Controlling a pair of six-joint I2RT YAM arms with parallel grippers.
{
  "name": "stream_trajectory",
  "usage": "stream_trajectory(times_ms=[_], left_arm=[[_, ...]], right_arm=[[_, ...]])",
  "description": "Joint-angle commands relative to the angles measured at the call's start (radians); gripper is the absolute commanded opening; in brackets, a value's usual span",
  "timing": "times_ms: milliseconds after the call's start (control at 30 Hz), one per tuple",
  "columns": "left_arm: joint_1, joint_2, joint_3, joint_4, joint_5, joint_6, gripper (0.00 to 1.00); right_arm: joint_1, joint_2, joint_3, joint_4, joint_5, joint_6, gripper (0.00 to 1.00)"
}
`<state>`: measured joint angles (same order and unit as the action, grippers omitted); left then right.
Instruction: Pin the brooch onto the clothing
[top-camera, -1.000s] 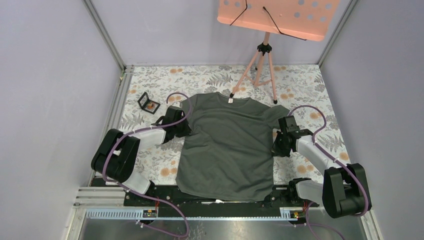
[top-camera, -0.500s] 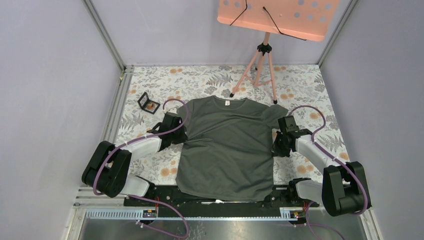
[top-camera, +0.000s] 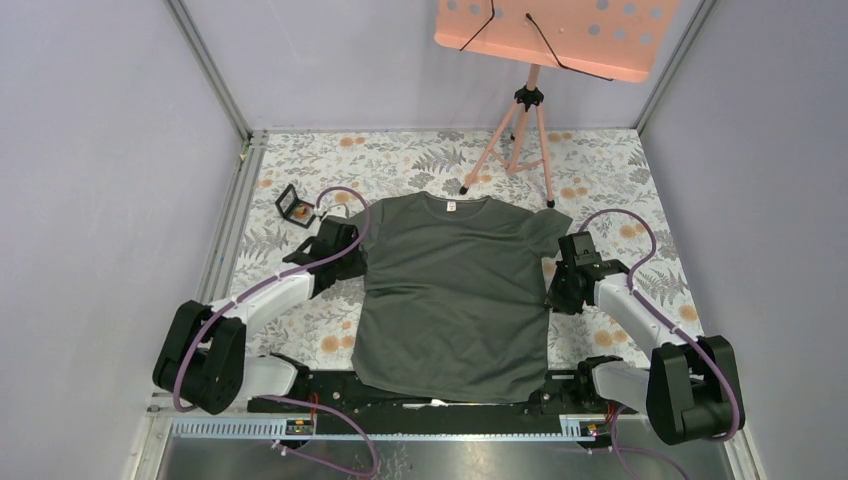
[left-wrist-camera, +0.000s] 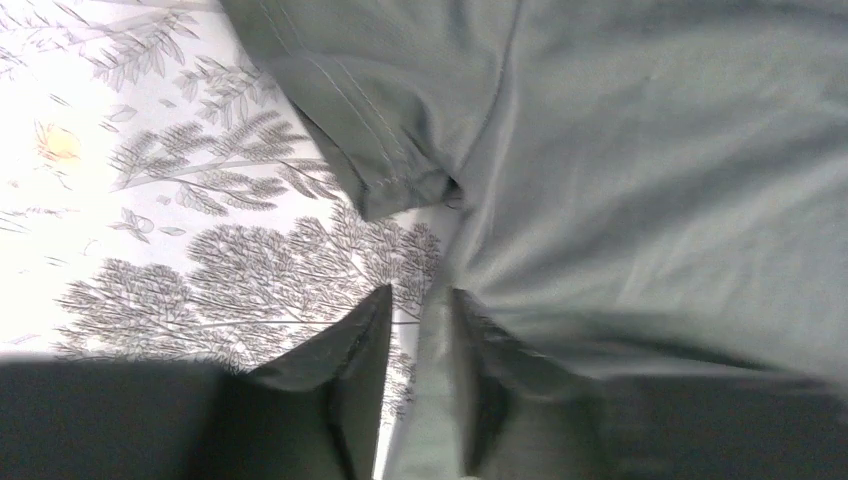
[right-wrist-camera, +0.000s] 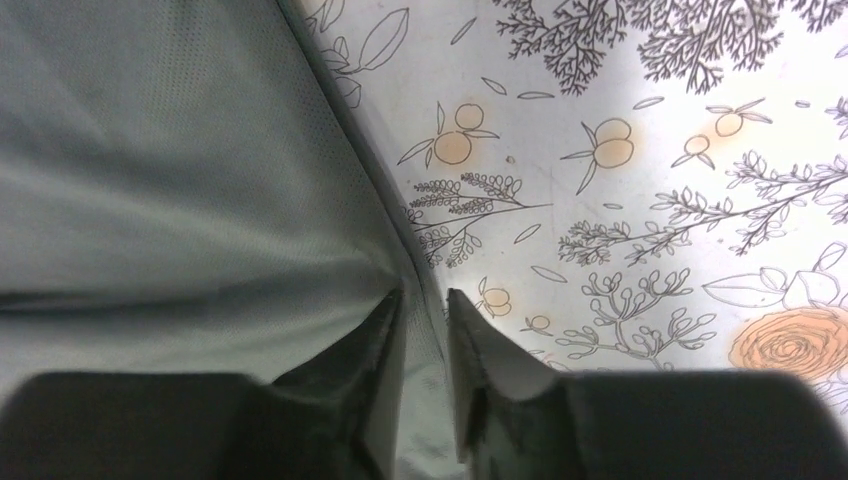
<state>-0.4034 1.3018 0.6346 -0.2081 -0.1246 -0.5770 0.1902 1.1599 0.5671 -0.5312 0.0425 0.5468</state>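
Note:
The dark grey-green T-shirt lies flat on the floral table, its neck with the white label at the far side. My left gripper is opening at the shirt's left edge below the sleeve; in the left wrist view cloth sits between the nearly closed fingers. My right gripper is opening at the shirt's right edge; cloth fills the narrow gap between its fingers. The brooch, a tiny orange-brown spot, sits in a small black case to the far left of the shirt.
The small black square case stands on the floral cloth near the left rail. A pink music stand on a tripod stands at the back, one leg close to the shirt's collar. Grey walls enclose the table on three sides.
The left arm's elbow has swung outward to the near left, and its gripper has shifted slightly left. The shirt has slid a little toward me and its left sleeve lies flatter.

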Motion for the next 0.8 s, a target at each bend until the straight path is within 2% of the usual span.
stream_trajectory(times_ms=[0, 100, 267, 400, 567, 767], left_arm=[[0.009, -0.068, 0.045, -0.052, -0.059, 0.038, 0.41], [0.01, -0.111, 0.053, -0.06, -0.055, 0.044, 0.61], [0.025, -0.148, 0.102, -0.069, -0.015, 0.046, 0.79], [0.066, -0.155, 0.162, -0.091, 0.026, 0.044, 0.85], [0.136, -0.153, 0.268, -0.149, 0.041, 0.058, 0.88], [0.213, -0.028, 0.429, -0.228, -0.124, 0.081, 0.88]], right_arm=[[-0.002, -0.038, 0.039, -0.036, 0.016, -0.025, 0.37], [-0.002, -0.082, 0.061, -0.039, 0.014, -0.044, 0.51], [-0.002, -0.144, 0.128, -0.031, -0.029, -0.098, 0.62], [-0.002, -0.18, 0.165, -0.006, -0.088, -0.128, 0.68], [-0.003, -0.25, 0.183, 0.005, -0.101, -0.148, 0.71], [-0.001, -0.348, 0.186, 0.01, -0.141, -0.159, 0.74]])
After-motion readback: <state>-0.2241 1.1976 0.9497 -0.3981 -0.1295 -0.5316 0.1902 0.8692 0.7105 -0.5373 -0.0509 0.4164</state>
